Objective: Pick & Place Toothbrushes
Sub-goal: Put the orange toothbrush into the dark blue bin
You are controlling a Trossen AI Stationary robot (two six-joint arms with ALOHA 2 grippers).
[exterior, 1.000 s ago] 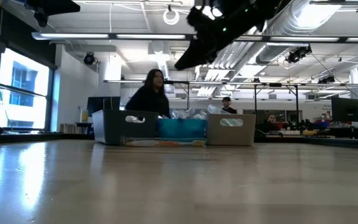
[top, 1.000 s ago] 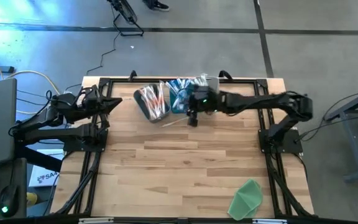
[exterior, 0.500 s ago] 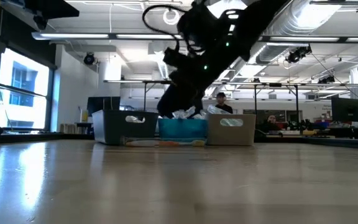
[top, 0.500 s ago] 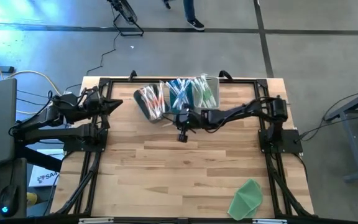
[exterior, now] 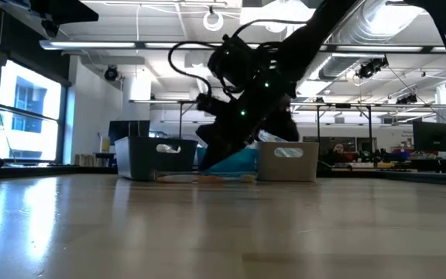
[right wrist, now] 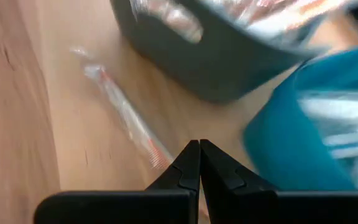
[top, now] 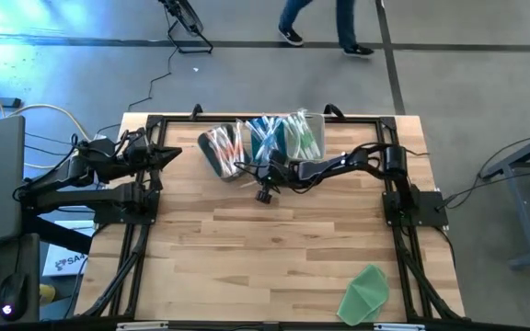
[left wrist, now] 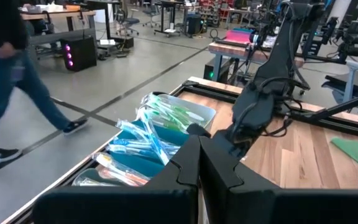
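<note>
Three bins stand side by side at the table's far edge: a dark bin [top: 221, 152] of pink/orange toothbrushes, a blue bin [top: 267, 140] of blue ones and a clear bin [top: 305, 134] of green ones. One wrapped orange toothbrush [right wrist: 122, 118] lies flat on the table in front of the dark bin. My right gripper [right wrist: 199, 147] is shut and slants down low over the table, its tips by that toothbrush's near end. My left gripper [top: 175, 152] is shut, held level above the table's far left, away from the bins. My right gripper's shut fingertips [right wrist: 191, 155] stand right beside the loose toothbrush's near end [right wrist: 161, 158], slanting down from the table's right. Nothing shows between the fingers. I cannot tell whether they touch the toothbrush.
A flat green sheet [top: 366, 292] lies at the table's near right corner. The black frame rails [top: 403, 257] run along both sides. The middle and near part of the wooden table [top: 265, 267] is bare. A person's legs [top: 325, 20] pass on the floor beyond the far edge.
My right gripper has come down from above the blue bin toward the table's left. It now sits low over the table in front of the bins and points more steeply down. The bins and the loose toothbrush have not moved.
</note>
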